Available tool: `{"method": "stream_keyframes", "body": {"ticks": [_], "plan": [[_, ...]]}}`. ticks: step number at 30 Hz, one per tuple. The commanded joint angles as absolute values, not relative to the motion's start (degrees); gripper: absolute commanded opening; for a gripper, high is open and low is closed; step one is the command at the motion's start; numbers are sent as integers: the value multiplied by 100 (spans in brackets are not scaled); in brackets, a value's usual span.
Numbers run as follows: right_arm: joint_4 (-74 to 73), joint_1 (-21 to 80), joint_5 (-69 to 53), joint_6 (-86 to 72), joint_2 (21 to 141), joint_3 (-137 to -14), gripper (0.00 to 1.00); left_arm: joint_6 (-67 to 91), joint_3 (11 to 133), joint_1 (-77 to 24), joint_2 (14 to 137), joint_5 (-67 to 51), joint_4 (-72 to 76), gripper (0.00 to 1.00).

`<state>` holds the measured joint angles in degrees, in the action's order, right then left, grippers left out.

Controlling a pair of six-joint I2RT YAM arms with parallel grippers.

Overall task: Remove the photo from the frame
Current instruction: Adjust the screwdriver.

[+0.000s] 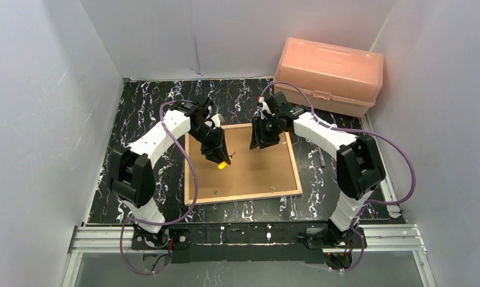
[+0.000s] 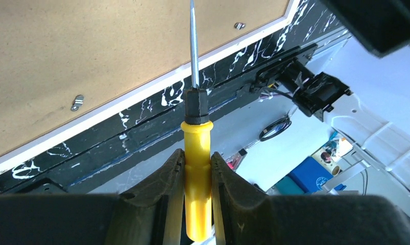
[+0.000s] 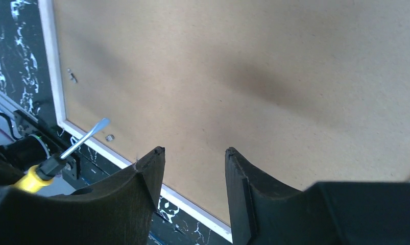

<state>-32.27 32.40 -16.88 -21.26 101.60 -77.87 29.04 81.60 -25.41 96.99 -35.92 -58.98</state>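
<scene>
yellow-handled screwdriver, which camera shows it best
Left wrist view: the yellow-handled screwdriver fills the centre, handle to shaft. Right wrist view catches it small at left; top view shows only a yellow speck.

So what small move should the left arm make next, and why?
Probably bring the tip of the screwdriver to a metal tab and turn it aside. The left gripper is shut on the screwdriver, and the tab lies over the backing board, holding it in the frame.

frame lies flat mid-table, backing board up. left gripper with screwdriver over board's left-centre. right gripper over its far edge, to the right. box behind frame, far-right corner.
</scene>
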Motion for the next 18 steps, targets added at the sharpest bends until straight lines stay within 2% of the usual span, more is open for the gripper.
{"method": "stream_keyframes", "body": {"ticks": [1, 7, 10, 12, 14, 18], "plan": [[-3086, 3219, -2025, -1992, 9934, -8050, 55, 3259, 8245, -2540, 9565, -3718, -5614, 0], [-2358, 3221, -2485, -2131, 9253, -7705, 59, 4583, 8150, -2540, 9530, -3606, -4777, 0], [-2178, 3217, -2690, -2284, 9012, -7651, 63, 5544, 7870, -2540, 9265, -3169, -4074, 0], [-2193, 3234, -3003, -2350, 8966, -7731, 71, 6145, 7533, -2553, 8925, -2686, -3368, 0], [-2208, 3286, -3129, -2375, 8893, -7831, 87, 6664, 7248, -2549, 8637, -2250, -2759, 0], [-2540, 3380, -2962, -2264, 8767, -8237, 93, 7367, 7112, -2557, 8469, -1893, -2314, 0]]}}
